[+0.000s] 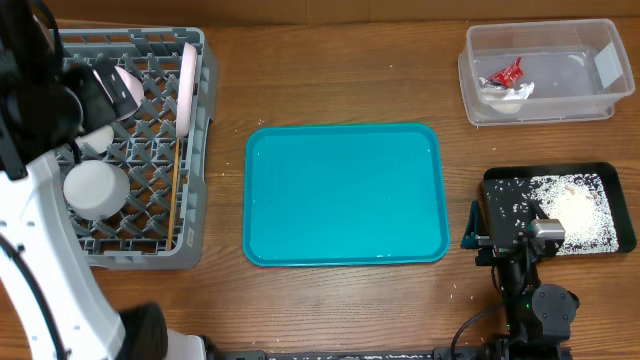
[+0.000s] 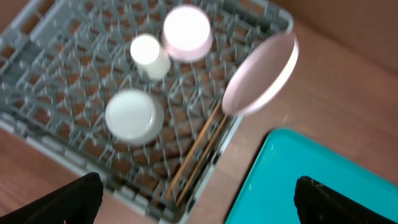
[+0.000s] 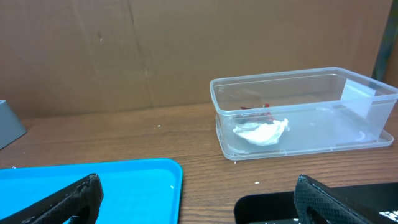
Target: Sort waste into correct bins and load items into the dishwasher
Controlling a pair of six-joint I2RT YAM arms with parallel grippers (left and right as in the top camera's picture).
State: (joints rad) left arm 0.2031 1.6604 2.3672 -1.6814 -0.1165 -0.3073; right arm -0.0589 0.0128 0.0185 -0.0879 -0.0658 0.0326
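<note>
From my seat this looks all but finished. The dish rack (image 1: 140, 255) at the left of the surface (image 1: 340, 70) holds everything meant for washing. The white bowl (image 2: 134, 115) and small white cup (image 2: 148, 53) seem to sit mouth-down so they would drain, with the pale-pink dish (image 2: 186, 31) beside them. The large white plate (image 2: 261, 74) stands on edge along the side nearest the teal tray (image 1: 345, 195), propped by the lattice. The chopsticks (image 2: 196, 152) lie along that same side, I'd guess so they cannot drop through the grid. The red sauce packet (image 1: 506, 72) and crumpled napkin (image 1: 512, 93) lie together in the clear tub (image 1: 590, 105). The rice crumbs (image 1: 575, 210) are spread in the black tray (image 1: 620, 175), food kept apart from dry waste. The left jaws hang above the rack, spread wide with nothing in them. The right jaws, low by the end of the black tray nearest the teal one, are likewise parted and empty. A few stray specks on the wood beside that tray may be all that remains.
</note>
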